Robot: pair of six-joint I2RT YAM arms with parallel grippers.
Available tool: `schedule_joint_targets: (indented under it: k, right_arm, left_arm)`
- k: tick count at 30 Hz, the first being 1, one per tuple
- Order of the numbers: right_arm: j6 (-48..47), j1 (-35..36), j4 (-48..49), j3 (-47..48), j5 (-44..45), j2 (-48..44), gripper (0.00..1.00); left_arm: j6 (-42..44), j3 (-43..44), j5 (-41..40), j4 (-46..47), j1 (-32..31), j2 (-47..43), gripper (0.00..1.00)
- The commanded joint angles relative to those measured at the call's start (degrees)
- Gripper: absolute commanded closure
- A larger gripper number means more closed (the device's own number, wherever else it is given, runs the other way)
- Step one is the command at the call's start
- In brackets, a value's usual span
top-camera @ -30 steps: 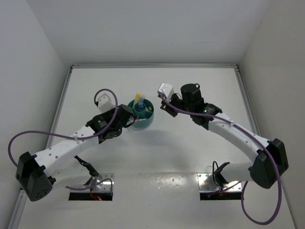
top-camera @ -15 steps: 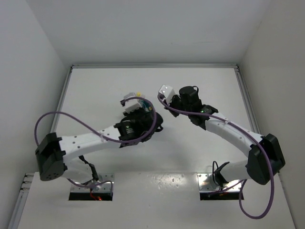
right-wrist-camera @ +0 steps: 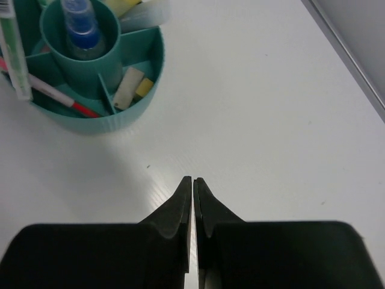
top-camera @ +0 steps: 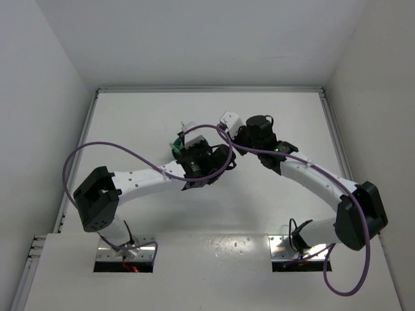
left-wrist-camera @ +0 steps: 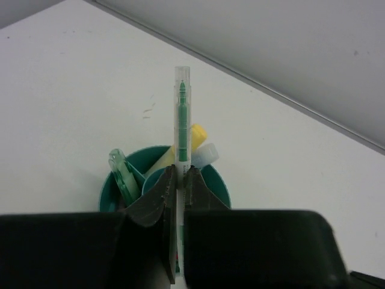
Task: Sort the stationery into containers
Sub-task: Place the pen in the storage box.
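Observation:
My left gripper (left-wrist-camera: 181,171) is shut on a green pen with a clear cap (left-wrist-camera: 181,114) and holds it over the round teal tub (left-wrist-camera: 213,180). In the tub stand a mint-green stick (left-wrist-camera: 123,177), a yellow stick (left-wrist-camera: 197,133) and a light-blue stick (left-wrist-camera: 207,154). My right gripper (right-wrist-camera: 192,179) is shut and empty, high over the bare table, to the right of the tub (right-wrist-camera: 129,111). That view shows a blue-capped bottle (right-wrist-camera: 81,27) in the tub's centre cup, a red and white pen (right-wrist-camera: 60,97), a tan block (right-wrist-camera: 128,88) and the green pen (right-wrist-camera: 13,54).
In the top view my left arm (top-camera: 149,178) reaches across and covers most of the tub (top-camera: 176,144). My right arm (top-camera: 305,172) lies close beside it on the right. White walls enclose the table; a wall edge (right-wrist-camera: 346,54) runs at the right.
My left arm has swung right and forward over the tub, which it now hides in the top view. My right arm has shifted only slightly.

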Motion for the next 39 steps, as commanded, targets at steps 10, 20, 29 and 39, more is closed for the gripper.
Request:
schedule_joint_targets:
  k: [10,20,29,39]
  right_arm:
    - [0.19,-3.22,4.89,0.01,5.13,-1.97,0.97]
    - [0.72,-4.28,4.89,0.01,3.55,-1.44,0.97]
    - [1.25,-4.80,4.36,0.01,2.49,-0.91,0.97]
    - [1.25,-5.32,3.83,0.01,1.44,-0.91,0.97]
  left_arm:
    - [-17.35,1.02,-7.42,-13.99,4.24,7.13,1.00]
    - [-37.47,5.32,-6.28,-32.52,4.77,13.71,1.00]
    - [-65.44,11.93,-6.36,-59.61,3.01,21.10,0.77]
    - [-63.52,12.45,-6.89,-59.61,3.01,18.64,0.47]
